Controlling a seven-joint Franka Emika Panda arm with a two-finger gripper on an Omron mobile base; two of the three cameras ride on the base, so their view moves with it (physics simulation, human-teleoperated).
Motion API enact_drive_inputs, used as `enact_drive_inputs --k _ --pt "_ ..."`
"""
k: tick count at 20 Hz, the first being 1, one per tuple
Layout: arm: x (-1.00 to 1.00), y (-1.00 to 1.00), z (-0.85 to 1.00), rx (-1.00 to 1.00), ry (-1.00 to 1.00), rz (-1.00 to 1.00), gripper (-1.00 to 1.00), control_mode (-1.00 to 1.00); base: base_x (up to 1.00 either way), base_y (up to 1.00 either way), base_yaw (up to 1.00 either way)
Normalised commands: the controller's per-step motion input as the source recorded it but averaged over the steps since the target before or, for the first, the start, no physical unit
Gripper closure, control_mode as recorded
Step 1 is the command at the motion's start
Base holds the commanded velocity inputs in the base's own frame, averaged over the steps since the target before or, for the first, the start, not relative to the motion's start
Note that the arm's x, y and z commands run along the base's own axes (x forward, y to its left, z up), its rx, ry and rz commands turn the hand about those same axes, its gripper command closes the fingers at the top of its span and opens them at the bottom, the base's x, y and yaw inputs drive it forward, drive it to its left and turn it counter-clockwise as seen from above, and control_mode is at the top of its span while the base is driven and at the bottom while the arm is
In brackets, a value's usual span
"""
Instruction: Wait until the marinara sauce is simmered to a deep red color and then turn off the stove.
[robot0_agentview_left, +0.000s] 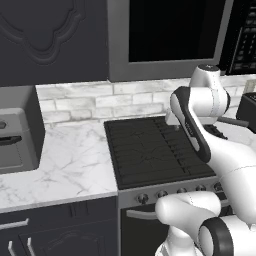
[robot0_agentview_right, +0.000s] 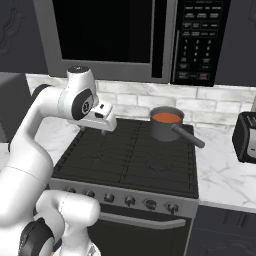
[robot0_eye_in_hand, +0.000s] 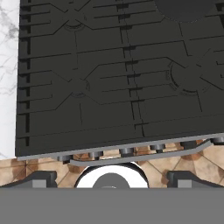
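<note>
The stove (robot0_agentview_right: 131, 155) served as the landmark, set into the marble counter (robot0_agentview_left: 65, 160) that ran off to either side of it. On its back right burner stood the saucepan (robot0_agentview_right: 165, 125), its handle (robot0_agentview_right: 187, 136) reaching toward the stove's front right corner, and the marinara sauce (robot0_agentview_right: 166, 117) lay inside it. A row of knobs (robot0_agentview_right: 130, 201) ran along the stove's front panel, with the oven door handle (robot0_agentview_right: 135, 221) below them. Above the stove hung the microwave (robot0_agentview_right: 125, 37), and the brick backsplash (robot0_agentview_left: 100, 102) ran behind it. To the stove's right a toaster (robot0_agentview_right: 246, 137) sat on the counter; to its left sat a boxy countertop appliance (robot0_agentview_left: 17, 135). The gripper (robot0_agentview_right: 102, 131) hung over the stove's front area, left of its middle.
</note>
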Motion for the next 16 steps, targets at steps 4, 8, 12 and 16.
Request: enact_drive_inputs --k 4,8,12,16 --pt "0.0 0.0 0.0 0.0 0.0 0.0 -1.0 -1.0 0.0 0.0 0.0" --pt "0.0 0.0 0.0 0.0 0.0 0.0 -1.0 -1.0 0.0 0.0 0.0" --pt "0.0 0.0 0.0 0.0 0.0 0.0 -1.0 -1.0 0.0 0.0 0.0" --pt "0.0 0.0 0.0 0.0 0.0 0.0 -1.0 -1.0 0.0 0.0 0.0"
